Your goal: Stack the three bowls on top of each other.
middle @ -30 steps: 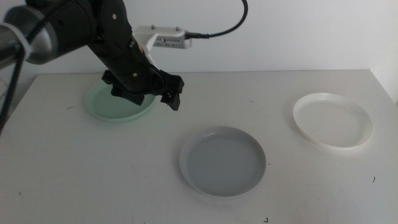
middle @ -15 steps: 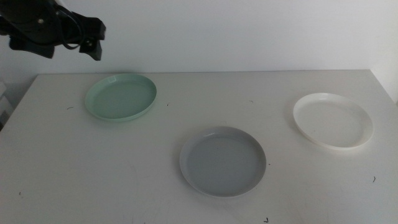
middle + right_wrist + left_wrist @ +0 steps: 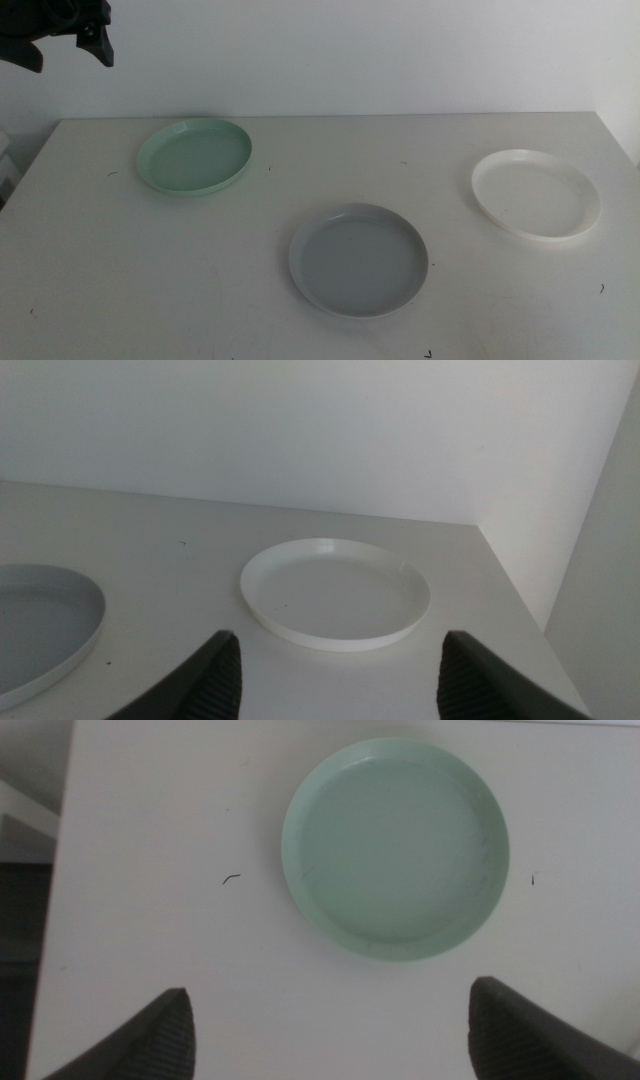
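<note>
While all three bowls lie apart on the table [image 3: 120, 300], nothing is stacked yet.

Count: one table, two claws, three bowls, one of each colour. Mint green bowl [image 3: 194, 156] sits far left; grey-blue bowl [image 3: 358, 259] near centre; white bowl [image 3: 535, 192] at right, close to the table's right edge; none touch. Left claw [image 3: 330, 1030] hangs high over the far left of the table, above the mint green bowl, jaws spread and empty. Right claw [image 3: 335, 675] waits low on the right, facing the white bowl, jaws spread and empty. Risks, as judged: low rims give little to pinch, so a bowl may slip or tilt when lifted; a nudge could push the white bowl off the edge; an off-centre drop would leave the stack crooked.
</note>
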Robot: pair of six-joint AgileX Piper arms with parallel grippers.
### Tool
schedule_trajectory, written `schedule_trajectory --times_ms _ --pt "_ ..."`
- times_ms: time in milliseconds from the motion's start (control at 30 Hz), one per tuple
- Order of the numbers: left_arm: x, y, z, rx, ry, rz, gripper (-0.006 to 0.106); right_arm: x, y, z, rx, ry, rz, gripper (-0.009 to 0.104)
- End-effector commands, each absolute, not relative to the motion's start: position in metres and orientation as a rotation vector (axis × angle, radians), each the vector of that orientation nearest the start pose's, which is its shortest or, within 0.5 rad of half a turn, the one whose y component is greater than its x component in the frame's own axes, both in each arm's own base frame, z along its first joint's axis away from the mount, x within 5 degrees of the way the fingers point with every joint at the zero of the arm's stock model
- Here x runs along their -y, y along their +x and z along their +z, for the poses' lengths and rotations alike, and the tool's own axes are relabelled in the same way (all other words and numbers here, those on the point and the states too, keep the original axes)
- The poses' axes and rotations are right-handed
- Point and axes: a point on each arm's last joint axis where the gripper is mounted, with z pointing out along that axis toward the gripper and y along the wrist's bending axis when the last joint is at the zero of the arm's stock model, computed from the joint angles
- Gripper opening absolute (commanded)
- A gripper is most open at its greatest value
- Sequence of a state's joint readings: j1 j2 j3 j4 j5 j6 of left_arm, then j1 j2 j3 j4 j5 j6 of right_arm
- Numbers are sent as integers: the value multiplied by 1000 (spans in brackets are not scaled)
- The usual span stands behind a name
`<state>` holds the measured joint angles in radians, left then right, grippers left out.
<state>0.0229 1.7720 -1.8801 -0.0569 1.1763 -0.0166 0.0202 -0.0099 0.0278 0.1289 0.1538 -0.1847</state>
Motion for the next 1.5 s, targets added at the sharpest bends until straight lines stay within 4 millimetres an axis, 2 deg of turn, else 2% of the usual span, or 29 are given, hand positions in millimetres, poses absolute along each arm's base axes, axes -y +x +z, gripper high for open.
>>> schedule_trajectory --times_ms 0,200,367,600,867,1000,1300,1467 --pt "-11 394 404 -2453 -56 -141 105 -2 55 200 -1550 -74 -40 50" --pt "-27 442 368 -2483 -45 -162 105 -2 55 200 -1550 -74 -40 50" --pt "-34 480 329 -2510 -23 -221 105 -2 55 200 -1550 -74 -40 50" --pt "-38 512 281 -2546 -13 -272 105 -2 55 200 -1550 -74 -40 50" --pt "-40 528 239 -2588 13 -278 105 -2 55 200 -1550 -74 -40 50" --pt "-40 533 228 -2576 34 -283 103 -2 55 200 -1550 -74 -40 50" --pt "-36 537 209 -2601 12 -365 66 -2 55 200 -1550 -74 -40 50" --pt "-36 538 202 -2617 8 -362 58 -2 55 200 -1550 -74 -40 50"
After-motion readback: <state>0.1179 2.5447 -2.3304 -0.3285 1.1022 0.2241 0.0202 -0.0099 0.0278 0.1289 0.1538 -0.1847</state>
